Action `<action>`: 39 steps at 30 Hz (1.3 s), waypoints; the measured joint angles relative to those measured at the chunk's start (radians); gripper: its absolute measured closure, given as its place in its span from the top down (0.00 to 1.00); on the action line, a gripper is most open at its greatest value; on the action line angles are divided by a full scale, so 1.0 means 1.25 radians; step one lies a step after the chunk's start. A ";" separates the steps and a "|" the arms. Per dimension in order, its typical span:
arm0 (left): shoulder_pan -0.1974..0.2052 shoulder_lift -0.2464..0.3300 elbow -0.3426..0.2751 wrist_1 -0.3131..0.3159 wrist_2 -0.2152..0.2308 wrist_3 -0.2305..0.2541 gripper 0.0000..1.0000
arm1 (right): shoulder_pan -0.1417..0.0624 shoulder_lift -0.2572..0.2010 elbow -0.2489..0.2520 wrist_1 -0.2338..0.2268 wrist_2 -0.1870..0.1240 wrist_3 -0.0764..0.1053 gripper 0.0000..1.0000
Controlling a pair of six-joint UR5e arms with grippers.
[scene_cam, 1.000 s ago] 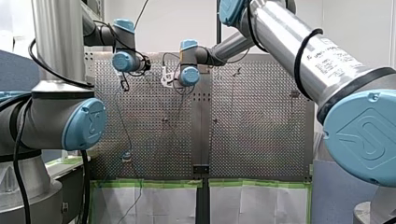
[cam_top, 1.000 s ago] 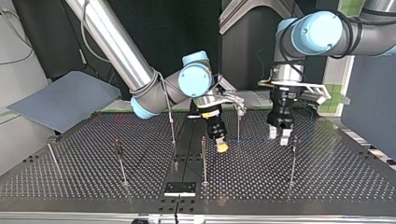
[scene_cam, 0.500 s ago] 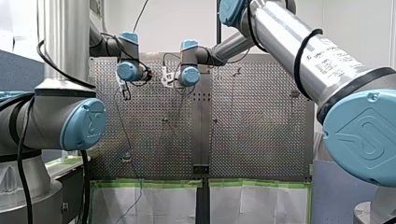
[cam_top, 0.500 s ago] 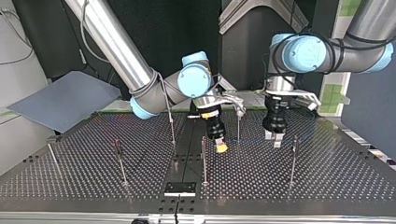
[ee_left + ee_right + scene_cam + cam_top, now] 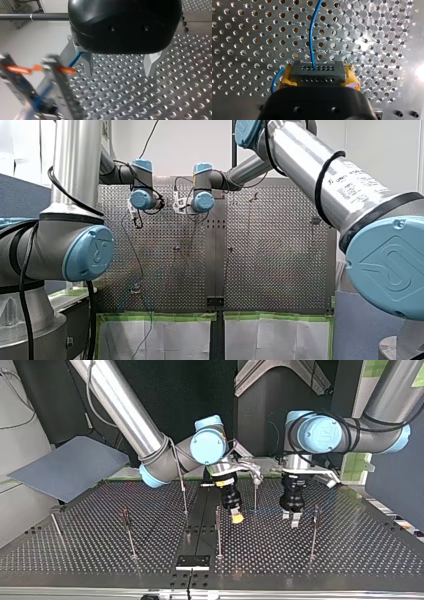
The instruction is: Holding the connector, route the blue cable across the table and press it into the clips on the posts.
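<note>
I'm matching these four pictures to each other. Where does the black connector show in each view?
Front view: cannot be made out; it lies somewhere by my right arm's wrist.
Top view: at the tip of my right gripper, too small to tell apart.
Left wrist view: not in it.
Right wrist view: the connector sits between the yellow pads, with the blue cable leaving it.
Shared landmark: the perforated table.

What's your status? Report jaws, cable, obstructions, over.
Right jaws shut on connector, blue cable running out of it. Left jaws open, empty, cable beside them, not gripped. Clip post close beside left jaws; nothing else in the way.
</note>
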 joint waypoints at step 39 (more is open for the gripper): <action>-0.026 0.003 -0.074 -0.013 -0.086 -0.006 0.00 | -0.001 0.001 0.050 0.027 0.009 0.014 0.00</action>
